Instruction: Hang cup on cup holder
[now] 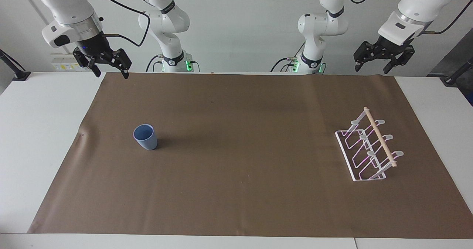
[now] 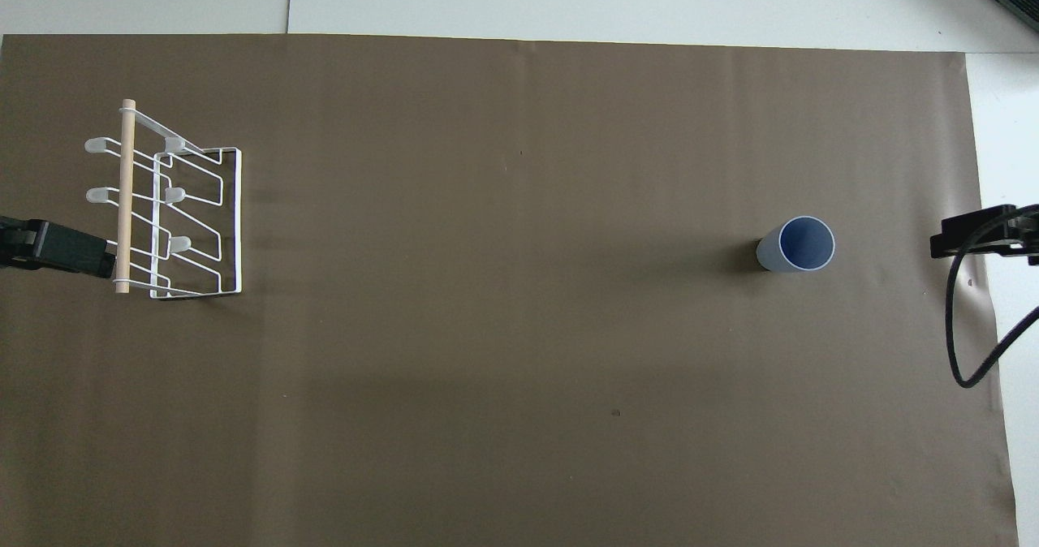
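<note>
- The cup stands upright, mouth up, on the brown mat toward the right arm's end of the desk, nothing touching it
- The cup holder sits on the same mat toward the left arm's end, well apart from the cup, its wooden dowel along the top and every prong bare (so the hanging is not yet begun)
- The right tool hangs in the air over the middle of the mat's end on the cup's side, fingers spread and holding nothing; being the tool on the cup's side, it looks the natural one to make the pick
- The left tool is raised over the middle of the mat's edge at its own end, likewise spread wide and empty, and appears to wait
- Judging from this layout, the cup must be carried the length of the mat and turned mouth-down to settle over a prong, so a grasp on its side wall would probably suit best
</note>
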Motion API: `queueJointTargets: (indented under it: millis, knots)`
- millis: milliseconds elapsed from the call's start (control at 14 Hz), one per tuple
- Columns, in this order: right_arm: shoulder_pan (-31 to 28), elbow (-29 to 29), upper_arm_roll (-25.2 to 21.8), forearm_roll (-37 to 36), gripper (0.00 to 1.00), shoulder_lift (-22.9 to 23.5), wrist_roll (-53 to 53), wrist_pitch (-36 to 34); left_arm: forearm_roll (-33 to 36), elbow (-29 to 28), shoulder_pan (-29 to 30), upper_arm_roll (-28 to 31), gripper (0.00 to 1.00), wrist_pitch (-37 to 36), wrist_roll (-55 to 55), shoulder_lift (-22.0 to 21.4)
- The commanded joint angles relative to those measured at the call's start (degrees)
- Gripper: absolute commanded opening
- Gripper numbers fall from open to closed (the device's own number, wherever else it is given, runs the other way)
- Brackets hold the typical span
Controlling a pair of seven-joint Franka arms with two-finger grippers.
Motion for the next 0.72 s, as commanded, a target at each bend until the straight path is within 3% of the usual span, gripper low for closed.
queueJointTargets:
  millis: [0, 358, 645]
  knots:
    - [0.0, -1.7, 0.3, -0.8, 1.00, -1.3, 0.8, 1.0, 0.7, -0.8, -0.4, 0.3, 1.00, -0.7, -0.6, -0.8]
    - [-0.7, -2.2, 0.3, -0.2, 1.00, -0.9, -0.9, 2.7, 0.7, -0.7, -0.4, 0.3, 1.00, -0.7, -0.6, -0.8]
    - [-2.3, -8.6, 0.2, 0.2, 1.00, -0.2, -5.6, 12.0, 0.7, -0.7, -0.4, 0.3, 1.00, -0.7, -0.6, -0.8]
